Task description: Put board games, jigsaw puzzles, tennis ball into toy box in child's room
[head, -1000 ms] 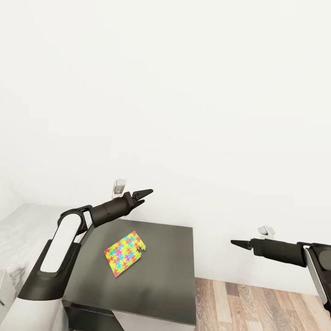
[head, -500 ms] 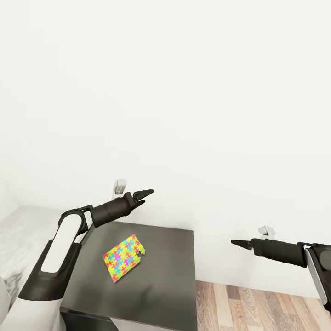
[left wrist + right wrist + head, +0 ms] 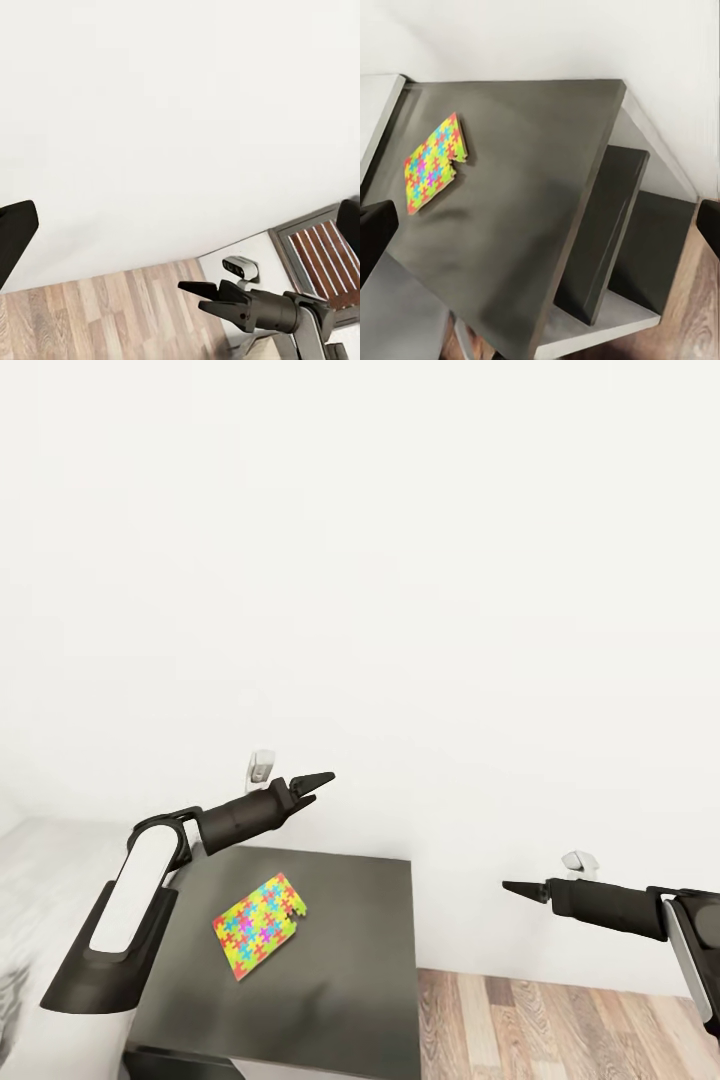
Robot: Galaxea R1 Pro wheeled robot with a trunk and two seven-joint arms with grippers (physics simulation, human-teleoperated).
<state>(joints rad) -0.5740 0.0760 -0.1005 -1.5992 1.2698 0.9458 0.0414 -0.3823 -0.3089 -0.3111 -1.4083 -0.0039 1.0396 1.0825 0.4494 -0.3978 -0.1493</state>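
Note:
One jigsaw puzzle point(image 3: 258, 925), a flat box in a bright puzzle-piece pattern, lies on the dark grey cabinet section of the table point(image 3: 350, 970). It also lies near the far corner of that top point(image 3: 532, 180) as the puzzle box point(image 3: 431, 161) in the right wrist view. My left gripper point(image 3: 314, 784) hovers open above the cabinet's back edge, holding nothing. My right gripper point(image 3: 514, 887) hangs open and empty over the floor, to the right of the cabinet; the left wrist view shows it point(image 3: 198, 295) with its fingers apart.
A plain white wall rises close behind the cabinet. Wood-plank floor point(image 3: 570, 1020) lies to the cabinet's right. The pale desk top point(image 3: 45, 870) joins the cabinet at the left. Open shelves point(image 3: 607, 247) sit under the cabinet top.
The whole picture has shifted, so the camera has moved; the cabinet and puzzle now sit a little more to the left. Both arms hold the same pose, grippers still open.

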